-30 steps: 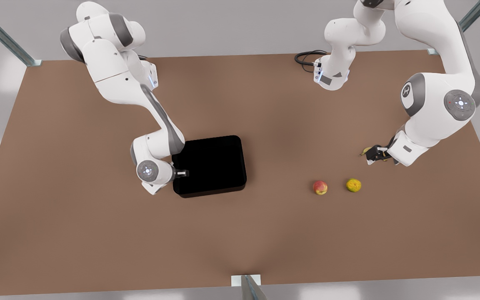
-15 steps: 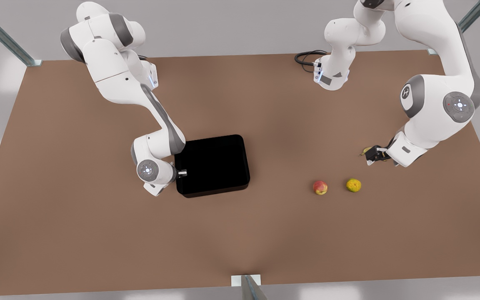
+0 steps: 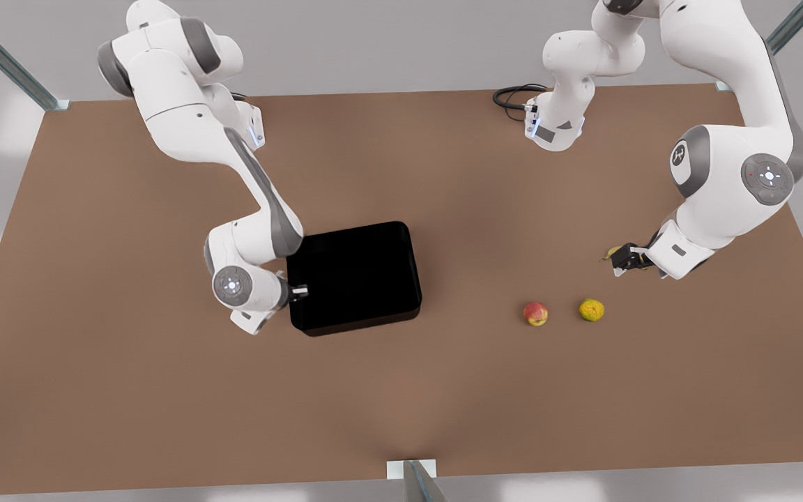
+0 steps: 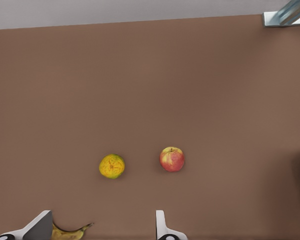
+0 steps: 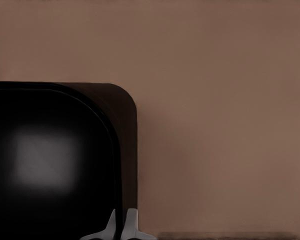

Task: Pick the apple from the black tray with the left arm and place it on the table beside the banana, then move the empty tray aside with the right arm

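The red-yellow apple [image 3: 535,314] [image 4: 172,159] lies on the brown table, well clear of the black tray [image 3: 353,279] [image 5: 126,130], which holds nothing. The banana [image 3: 610,252] [image 4: 70,232] is partly hidden under my left gripper [image 3: 628,258] [image 4: 100,231], which hovers open above it at the front view's right, a short way from the apple. My right gripper [image 3: 298,291] [image 5: 121,227] is shut on the tray's wall, at the edge toward the front view's left.
A yellow-green orange [image 3: 591,309] [image 4: 112,166] sits between the apple and the banana. A black cable [image 3: 513,94] loops at the table's far edge. Metal frame posts [image 3: 412,477] stand at the near edge and the corners.
The right arm's wrist has shifted toward the front view's left with the tray in its grip, and the tray has turned slightly. The left arm and the fruit have stayed put.
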